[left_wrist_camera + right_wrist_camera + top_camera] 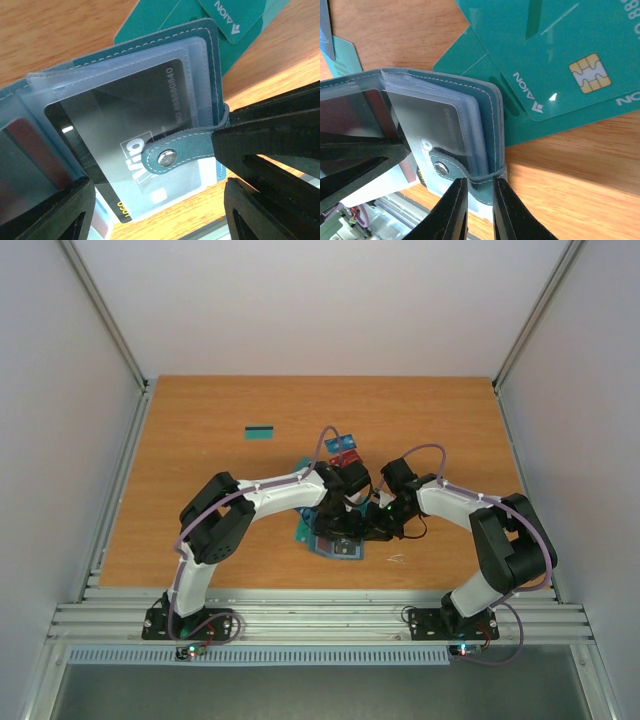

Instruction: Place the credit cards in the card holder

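Left wrist: stitched teal card holder, clear plastic sleeves.

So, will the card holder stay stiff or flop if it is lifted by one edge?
Probably floppy: the card holder lies open, its clear sleeves fanning apart. Pinched at its edge by the right gripper, it would likely sag. The glossy sleeves may be slippery.

Left arm and right arm bend inward, elbows out, wrists close, pitched down. My left gripper: jaws wide, one finger touching the holder. My right gripper: jaws nearly closed, pinching its edge.
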